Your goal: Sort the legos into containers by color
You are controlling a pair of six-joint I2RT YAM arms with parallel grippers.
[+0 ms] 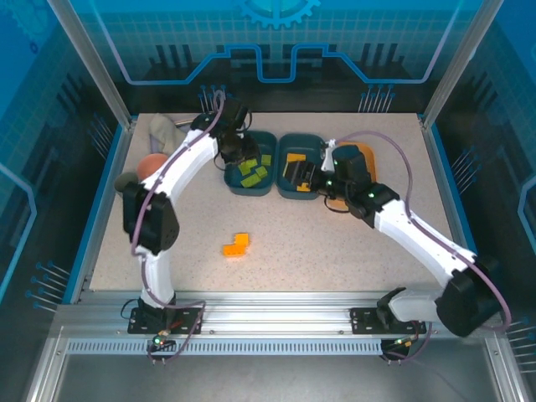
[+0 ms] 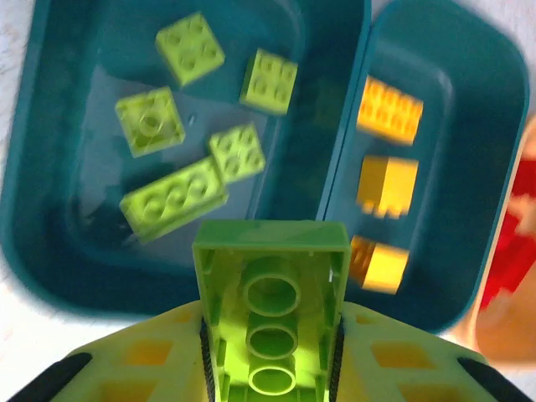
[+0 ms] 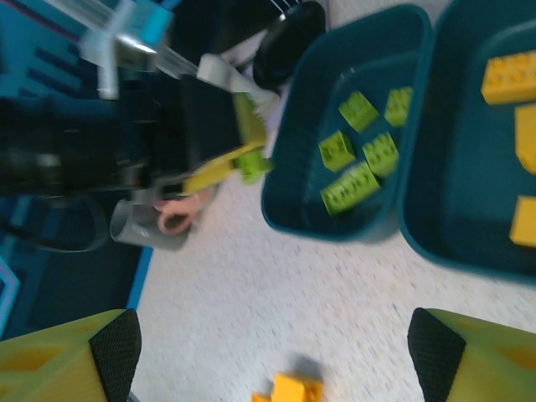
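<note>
My left gripper (image 2: pixel 270 335) is shut on a green oblong lego (image 2: pixel 270 310), held underside-up over the left dark teal tub (image 2: pixel 50 251). Several green legos (image 2: pixel 172 197) lie in that tub (image 1: pixel 249 186). The neighbouring teal tub (image 1: pixel 286 191) holds yellow-orange legos (image 2: pixel 388 110). Red legos (image 2: pixel 515 243) show at the far right in the yellow-orange tub (image 1: pixel 366 159). My right gripper (image 3: pixel 275 352) is open, hovering above the second tub (image 1: pixel 303 176). Two yellow-orange legos (image 1: pixel 236 244) lie on the table, seen from the right gripper (image 3: pixel 289 389).
A round pink bowl (image 1: pixel 152 165) and a grey cloth (image 1: pixel 163 130) sit at the back left behind the left arm. A small black pan (image 3: pixel 289 29) lies beyond the green tub. Open tabletop stretches along the front around the loose legos.
</note>
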